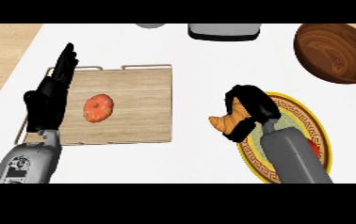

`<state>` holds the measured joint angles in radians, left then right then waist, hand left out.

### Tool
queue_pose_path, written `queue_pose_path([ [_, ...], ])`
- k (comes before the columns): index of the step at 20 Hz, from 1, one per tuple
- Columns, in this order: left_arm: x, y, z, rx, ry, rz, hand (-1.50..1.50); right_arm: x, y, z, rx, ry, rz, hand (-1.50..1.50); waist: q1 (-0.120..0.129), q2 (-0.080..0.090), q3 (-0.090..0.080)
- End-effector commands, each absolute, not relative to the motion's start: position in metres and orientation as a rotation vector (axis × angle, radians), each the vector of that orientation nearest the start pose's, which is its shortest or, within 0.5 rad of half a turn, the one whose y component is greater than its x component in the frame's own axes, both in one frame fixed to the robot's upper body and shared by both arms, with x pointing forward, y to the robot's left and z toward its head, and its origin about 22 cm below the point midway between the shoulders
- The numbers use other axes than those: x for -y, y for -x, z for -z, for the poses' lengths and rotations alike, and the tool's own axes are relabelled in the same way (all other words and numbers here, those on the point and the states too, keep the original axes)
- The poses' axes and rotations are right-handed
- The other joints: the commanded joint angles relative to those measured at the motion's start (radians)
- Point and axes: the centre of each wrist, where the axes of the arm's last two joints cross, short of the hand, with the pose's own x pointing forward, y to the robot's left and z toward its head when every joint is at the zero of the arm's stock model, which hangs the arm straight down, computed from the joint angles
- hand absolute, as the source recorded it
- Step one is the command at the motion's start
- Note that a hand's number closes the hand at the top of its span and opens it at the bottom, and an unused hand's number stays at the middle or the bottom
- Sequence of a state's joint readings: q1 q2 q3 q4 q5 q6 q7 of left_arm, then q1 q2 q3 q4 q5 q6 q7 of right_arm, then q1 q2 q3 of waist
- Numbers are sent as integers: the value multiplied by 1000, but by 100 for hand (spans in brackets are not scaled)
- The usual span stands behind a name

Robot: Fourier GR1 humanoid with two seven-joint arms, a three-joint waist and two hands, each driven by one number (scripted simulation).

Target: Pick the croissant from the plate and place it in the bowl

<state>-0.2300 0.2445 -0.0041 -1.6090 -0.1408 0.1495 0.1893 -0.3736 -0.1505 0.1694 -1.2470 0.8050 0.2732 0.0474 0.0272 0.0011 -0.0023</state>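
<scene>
Holding the croissant [228, 120] with curled fingers, the right hand [252, 106] is at the left edge of the plate [314, 124]. It should carry it steadily toward the wooden bowl [327, 51] at the far right, and release only above its middle. The left hand [50, 98] rests open by the board [132, 103].

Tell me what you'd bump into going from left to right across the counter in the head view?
Left hand → wooden tray carrying a tomato → croissant, which the right hand is holding → plate → wooden bowl at the far right.
</scene>
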Motion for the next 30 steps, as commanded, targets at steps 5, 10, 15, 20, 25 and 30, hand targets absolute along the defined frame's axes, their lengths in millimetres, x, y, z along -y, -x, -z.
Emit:
queue_pose_path([
  [5, -250, -296, -79, 1650, -363, 190, 0, 98, -340, -86, 1455, 595, -711, 150, 14, -1, 3],
  [10, -253, -285, -71, 1655, -370, 187, 0, 88, -345, -125, 1524, 752, -500, 150, -12, -4, 2],
  [15, -257, -292, -84, 1654, -390, 177, 0, 88, -357, -145, 1457, 926, -399, 150, -24, -2, 2],
  [20, -277, -280, -75, 1654, -387, 164, 0, 136, -374, -150, 1452, 996, -268, 150, -20, 0, 2],
  [25, -271, -283, -84, 1647, -382, 177, 0, 211, -386, -147, 1467, 1030, -158, 150, -22, 0, 3],
  [30, -262, -284, -85, 1668, -397, 168, 0, 278, -411, -144, 1474, 1129, -61, 150, -5, 7, 3],
])
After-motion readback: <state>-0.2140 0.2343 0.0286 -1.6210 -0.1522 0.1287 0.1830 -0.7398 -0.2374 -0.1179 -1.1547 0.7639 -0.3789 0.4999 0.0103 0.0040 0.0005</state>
